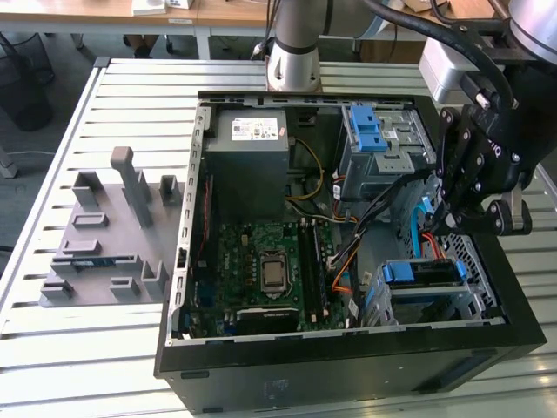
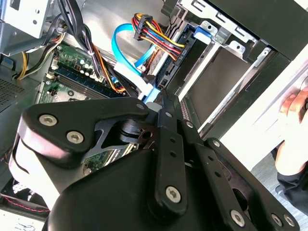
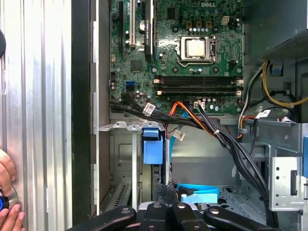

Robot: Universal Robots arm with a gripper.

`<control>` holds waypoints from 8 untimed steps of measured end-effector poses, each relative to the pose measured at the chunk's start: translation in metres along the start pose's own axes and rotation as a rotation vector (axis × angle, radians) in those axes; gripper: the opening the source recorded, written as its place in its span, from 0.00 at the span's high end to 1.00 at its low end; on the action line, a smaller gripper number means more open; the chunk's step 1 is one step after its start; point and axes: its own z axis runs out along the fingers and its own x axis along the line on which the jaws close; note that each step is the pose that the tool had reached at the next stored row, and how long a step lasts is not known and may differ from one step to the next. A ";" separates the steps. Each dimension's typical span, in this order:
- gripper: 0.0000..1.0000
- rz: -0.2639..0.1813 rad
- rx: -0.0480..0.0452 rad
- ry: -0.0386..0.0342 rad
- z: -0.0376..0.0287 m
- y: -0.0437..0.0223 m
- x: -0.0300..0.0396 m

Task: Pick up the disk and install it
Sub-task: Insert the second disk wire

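Low in the open computer case, at the corner toward the exterior view's right, the disk stands on edge in a metal drive bay. Its blue carrier frame shows along the edge that faces the motherboard.

Directly above that bay hangs the gripper, a black linkage hand pointing down into the case. In the second wrist view the gripper shows its fingers drawn together with no gap visible between them. Whether anything thin is pinched there cannot be told. The tips sit just beside the end of a flat blue data cable and near a bundle of red, yellow and black wires.

Further out, the motherboard with its square processor socket fills the middle of the case. A grey power-supply box occupies the far corner, and a second drive cage with a blue latch stands beside it.

Outside the case, a grey moulded fixture rests on the slatted metal table, well apart from the gripper, on the exterior view's left. A person's hand appears at the table's edge in both wrist views.
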 end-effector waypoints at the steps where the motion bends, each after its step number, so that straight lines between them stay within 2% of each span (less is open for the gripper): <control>1: 0.89 0.000 0.0000 -0.0001 0.0001 0.0000 -0.0001; 8: 0.89 0.000 0.0000 -0.0002 -0.0001 0.0001 -0.0024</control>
